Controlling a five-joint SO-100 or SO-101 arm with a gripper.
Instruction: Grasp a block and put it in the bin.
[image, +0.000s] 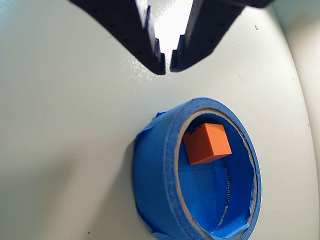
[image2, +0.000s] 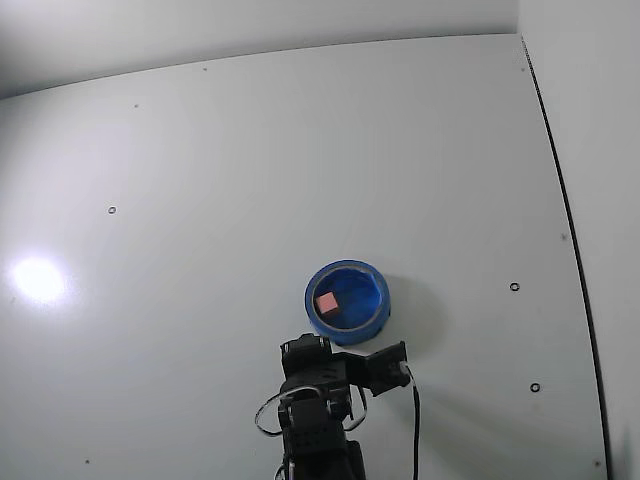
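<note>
Your tool (image: 167, 70), the black two-finger gripper with ridged inner faces, comes in from the top edge of the wrist view, and its tips sit almost together with only a sliver of gap and nothing between them. Under it is the plain white counter (image: 60, 150), bare on the tool's left. Moving right and downward from the tips, you meet the bin (image: 155, 175), a round, shallow bright-blue ring with a thick taped rim. It lies just below the tips in that view and slightly to their right, apart from them.

Inside it rests the block (image: 207, 144), a small matte cube that reads orange here and pink in the fixed view (image2: 326, 301). It sits on the bin's floor close against the wall nearest the tool, square faces up, no long axis to speak of.

In the fixed view the bin (image2: 372, 318) stands just beyond the arm's dark head, the tool itself hard to pick out there.

So the block is already in the bin; I'd judge only a clean retreat remains.
</note>
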